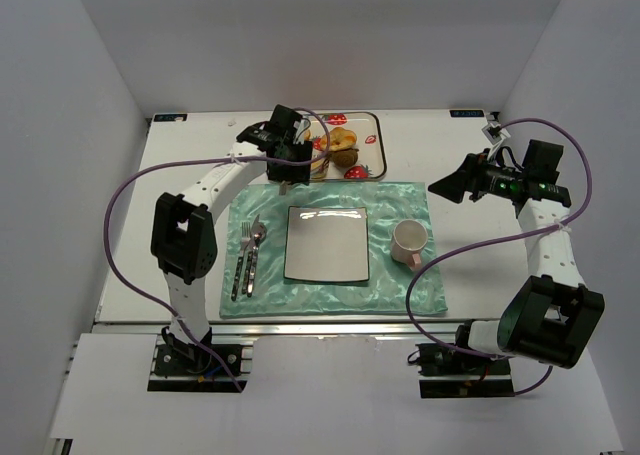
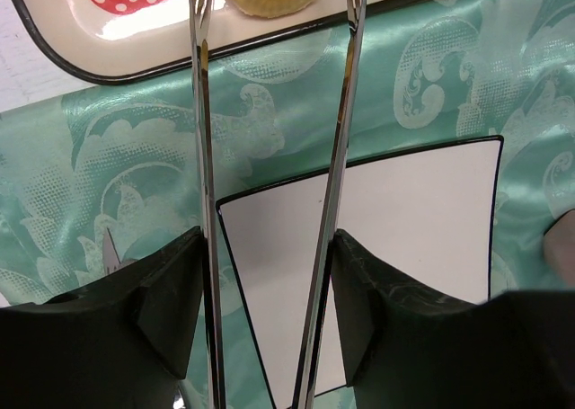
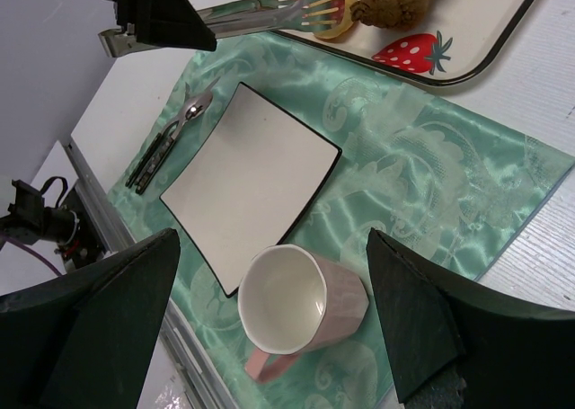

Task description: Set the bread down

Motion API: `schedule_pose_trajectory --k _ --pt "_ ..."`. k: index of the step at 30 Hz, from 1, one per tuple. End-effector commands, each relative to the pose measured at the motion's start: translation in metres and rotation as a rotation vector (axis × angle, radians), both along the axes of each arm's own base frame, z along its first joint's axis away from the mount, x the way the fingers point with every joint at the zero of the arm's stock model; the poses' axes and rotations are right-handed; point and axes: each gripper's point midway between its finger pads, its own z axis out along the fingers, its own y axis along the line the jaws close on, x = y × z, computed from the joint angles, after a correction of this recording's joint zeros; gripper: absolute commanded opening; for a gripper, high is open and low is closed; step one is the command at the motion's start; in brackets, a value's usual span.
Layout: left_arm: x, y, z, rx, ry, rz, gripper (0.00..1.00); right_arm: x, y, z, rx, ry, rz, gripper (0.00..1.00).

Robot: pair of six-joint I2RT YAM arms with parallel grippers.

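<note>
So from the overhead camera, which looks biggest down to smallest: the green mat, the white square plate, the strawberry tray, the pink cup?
1. green mat
2. white square plate and strawberry tray: they look about alike, and the tray is partly hidden, so no ranking between them
3. pink cup

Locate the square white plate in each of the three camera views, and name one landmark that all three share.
Top external: the square white plate lies at the centre of the green placemat, left of the pink cup.
Left wrist: lower centre and right, behind the tongs.
Right wrist: left of centre, just above the pink cup.
Shared landmark: the green placemat, under the plate in every view.
</note>
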Motion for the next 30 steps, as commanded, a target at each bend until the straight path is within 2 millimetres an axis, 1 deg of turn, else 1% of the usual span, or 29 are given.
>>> schedule_pose_trajectory --k 1,7,10,14,15,16,18,20,21,23,24,26,27,29,30 --pt "0.002 -0.006 0.007 -0.032 -0.025 -0.004 0.65 -0.003 0.001 0.011 0.007 -0.046 0.014 0.89" --pt "0.002 -0.005 -0.008 -0.017 0.0 -0.001 0.63 -0.003 0.002 0.011 0.011 -0.045 0.017 0.89" --pt "0.004 -0.006 -0.011 -0.016 0.001 -0.002 0.58 -0.003 0.002 0.011 0.011 -0.045 0.019 0.89" --pt "0.005 -0.007 -0.013 -0.012 0.004 -0.004 0.46 -0.004 0.001 0.012 0.011 -0.048 0.017 0.89" --pt "0.005 -0.007 -0.013 -0.012 0.004 -0.004 0.41 -0.004 0.002 0.013 0.01 -0.05 0.019 0.89" --pt "0.006 -0.007 -0.012 -0.012 -0.001 -0.003 0.38 -0.003 0.002 0.012 0.011 -0.047 0.018 0.89" --pt "0.009 -0.001 -0.003 0.007 -0.033 0.015 0.35 -0.003 0.001 0.013 0.011 -0.049 0.017 0.9" --pt "0.012 -0.001 0.009 -0.002 -0.068 0.018 0.35 -0.004 0.001 0.013 0.013 -0.048 0.017 0.89" --pt "0.013 0.0 0.021 -0.01 -0.095 0.024 0.34 -0.003 0.001 0.012 0.012 -0.046 0.016 0.89" --pt "0.015 0.001 0.036 -0.024 -0.133 0.027 0.34 -0.003 0.001 0.012 0.014 -0.045 0.017 0.89" --pt "0.015 0.001 0.053 -0.038 -0.166 0.031 0.34 -0.003 0.001 0.012 0.014 -0.045 0.017 0.89" --pt "0.014 0.002 0.068 -0.052 -0.192 0.031 0.34 -0.002 0.001 0.012 0.015 -0.045 0.019 0.89" --pt "0.012 0.002 0.081 -0.069 -0.213 0.032 0.34 -0.002 0.001 0.012 0.017 -0.043 0.018 0.89" --pt "0.006 0.002 0.089 -0.086 -0.212 0.029 0.34 -0.002 0.001 0.012 0.017 -0.043 0.018 0.89" --pt "0.002 0.003 0.089 -0.09 -0.204 0.029 0.34 -0.002 0.001 0.012 0.018 -0.04 0.017 0.89"
